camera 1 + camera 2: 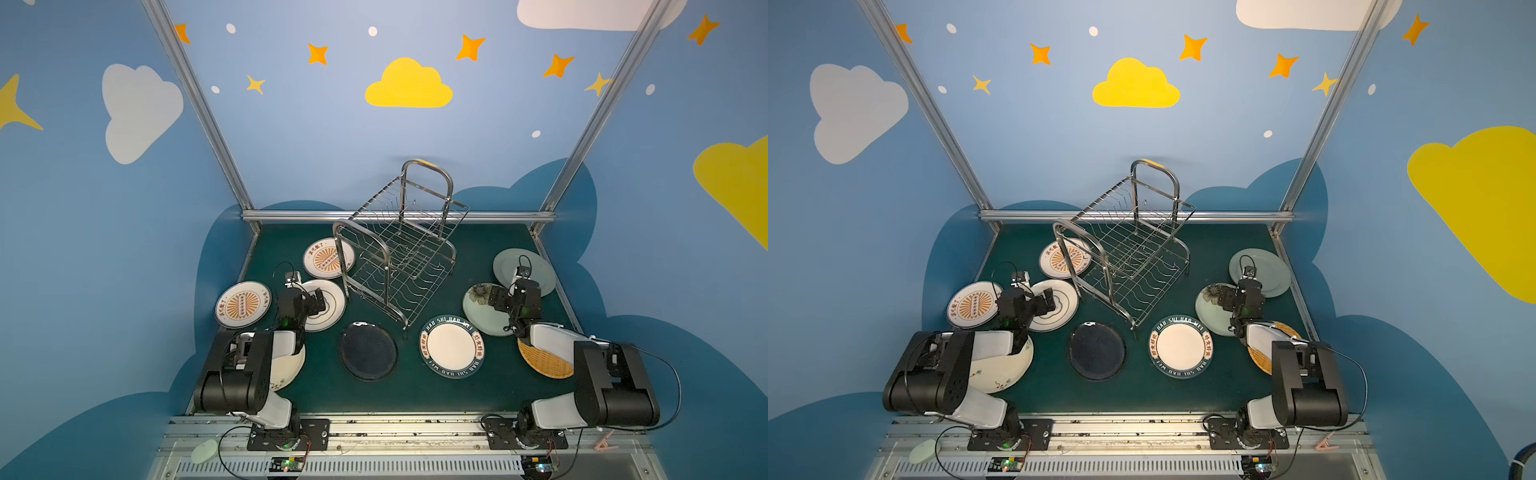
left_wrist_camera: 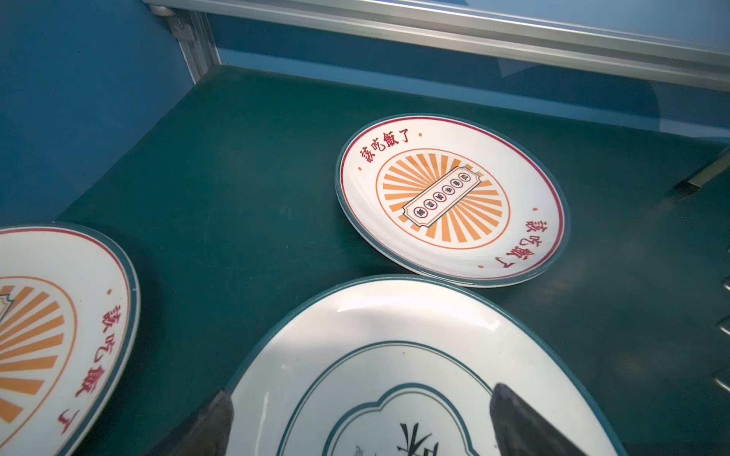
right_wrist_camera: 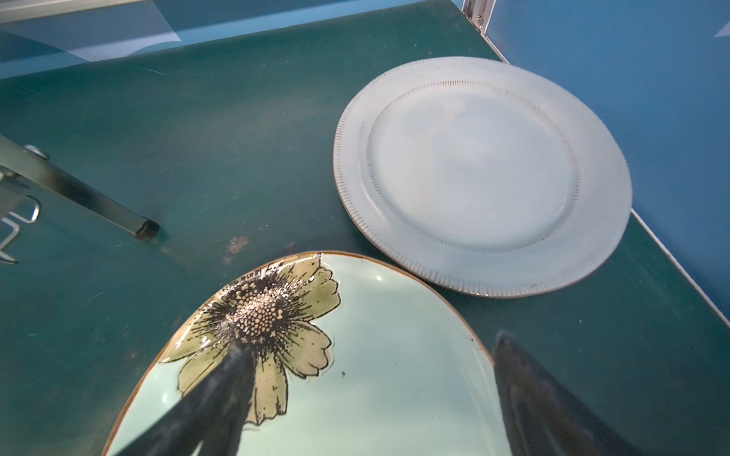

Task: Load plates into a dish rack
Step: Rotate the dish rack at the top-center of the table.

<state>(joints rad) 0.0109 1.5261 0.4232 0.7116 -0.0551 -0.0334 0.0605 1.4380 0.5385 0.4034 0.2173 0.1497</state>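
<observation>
The left jaws are spread wide and hang over the ringed white plate [image 2: 395, 355], which lies flat on the desk [image 1: 415, 395] directly beneath them. I cannot tell from the wrist view whether the tips touch the glaze. Just ahead of these jaws a sunburst plate [image 2: 450, 197] lies flat, touching or slightly overlapping the ringed plate's rim.

The right jaws are also spread and empty. One tip is above the flower on the flowered plate [image 3: 375, 375] and the other is past its rim over bare desk, so they seem to straddle that edge. Ahead of them lies a pale ribbed plate [image 3: 482, 177], close to the flowered one.

The dish rack [image 1: 399, 257] stands inward from both jaws, between the two arms, with no plates in it. Its long axis runs on a slant across the desk. One looped end frame faces the left jaws, which look the nearer pair. Each plate lies flat, so I judge it must be taken by the rim and tipped on edge to meet the slots.
</observation>
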